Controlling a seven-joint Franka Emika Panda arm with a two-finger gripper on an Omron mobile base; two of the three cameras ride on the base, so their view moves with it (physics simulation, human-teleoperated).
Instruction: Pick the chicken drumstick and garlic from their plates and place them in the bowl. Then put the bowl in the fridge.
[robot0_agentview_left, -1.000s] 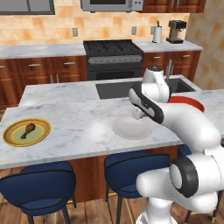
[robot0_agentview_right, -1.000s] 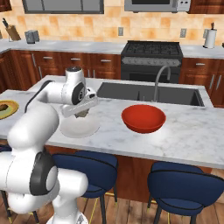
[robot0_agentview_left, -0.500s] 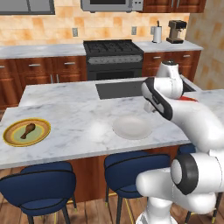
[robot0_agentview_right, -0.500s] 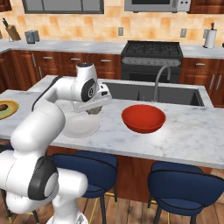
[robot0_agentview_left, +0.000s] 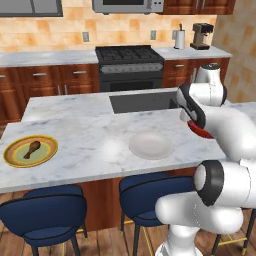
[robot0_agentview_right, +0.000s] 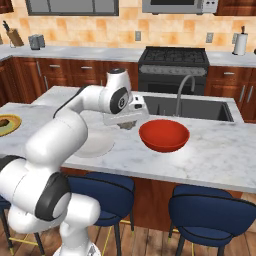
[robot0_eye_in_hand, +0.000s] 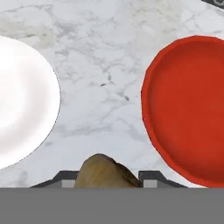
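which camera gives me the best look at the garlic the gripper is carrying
The hand view: the garlic sits large between the gripper fingers, over bare counter between the white plate and the red bowl. In the right base view it is just a small dark lump under the hand. In the left base view the arm hides it.

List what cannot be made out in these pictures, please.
- Grey-brown garlic lump: hand view's bottom edge cuts it off, hiding the finger contact.
- Glossy red bowl: left base view, mostly behind the white arm; in the hand view its right side is cropped.
- Green, yellow-rimmed plate: right base view, cut by the left edge.
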